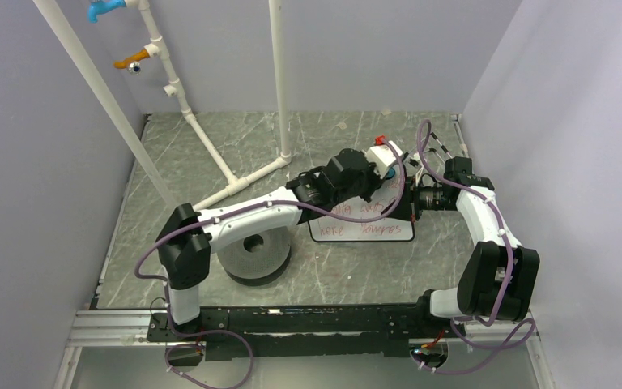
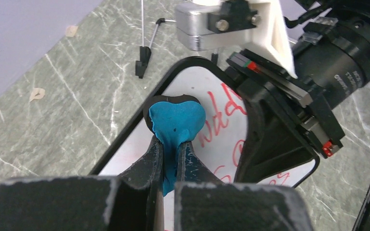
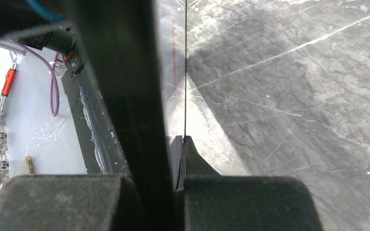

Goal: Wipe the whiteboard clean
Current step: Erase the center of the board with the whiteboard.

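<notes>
The whiteboard (image 1: pixel 362 229) lies right of the tabletop's (image 1: pixel 348 279) middle, about halfway between the far and near edges. It is a small white rectangle with rounded corners and a thin black rim. Red handwriting runs across it in at least two lines, and the left arm covers its far part in the top view. The left gripper (image 2: pixel 171 144) is clenched on a blue-and-black eraser (image 2: pixel 176 118), whose rounded blue end sits at the board's far right corner, just beside the red letters. The right gripper (image 3: pixel 182 142) is clamped shut on the board's right edge. Bare marble shows between the board and the near edge, and more shows along the far edge. A ribbed disc (image 1: pixel 255 255) sits near the board's left side, apart from it and partly under the left arm. White pipes (image 1: pixel 210 142) slant down onto the tabletop's far left part, well apart from the board. The right edge of the tabletop lies close behind the right arm. The left wrist and top views both show the eraser and its pinched blue foam, and a thin wire stand (image 2: pixel 143 54) on the marble beyond the board's corner. The right wrist view shows the board edge-on as a thin dark line running away from the closed fingers. Only the top view shows the board's near rim.
</notes>
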